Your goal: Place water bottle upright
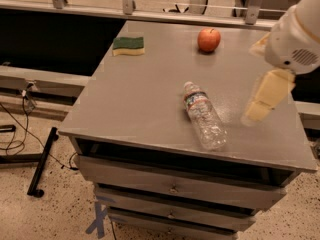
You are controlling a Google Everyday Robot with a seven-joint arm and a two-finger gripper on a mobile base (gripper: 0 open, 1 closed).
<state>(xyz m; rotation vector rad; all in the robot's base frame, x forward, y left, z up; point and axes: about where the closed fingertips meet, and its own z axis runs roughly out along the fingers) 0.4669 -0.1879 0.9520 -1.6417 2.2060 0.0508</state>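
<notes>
My gripper (260,106) hangs at the right side of the grey table (140,94), its pale tip pointing down and to the left above the tabletop. Whether it is open or closed I cannot tell, and it holds nothing that I can make out. To its left, apart from it, lies the water bottle (204,115). It is on its side, not upright, with the white cap toward the far side of the table, the dark label band just below the cap, and the clear ribbed base close to the front edge. Farther back sits a red apple (209,39), well apart from the bottle, and at the far left corner is a sponge (128,45), green on top and yellow beneath. Under the tabletop are drawers (172,189) with small knobs. On the speckled floor there is a blue tape cross (97,219) and, at the left, loose black cables (15,134).
</notes>
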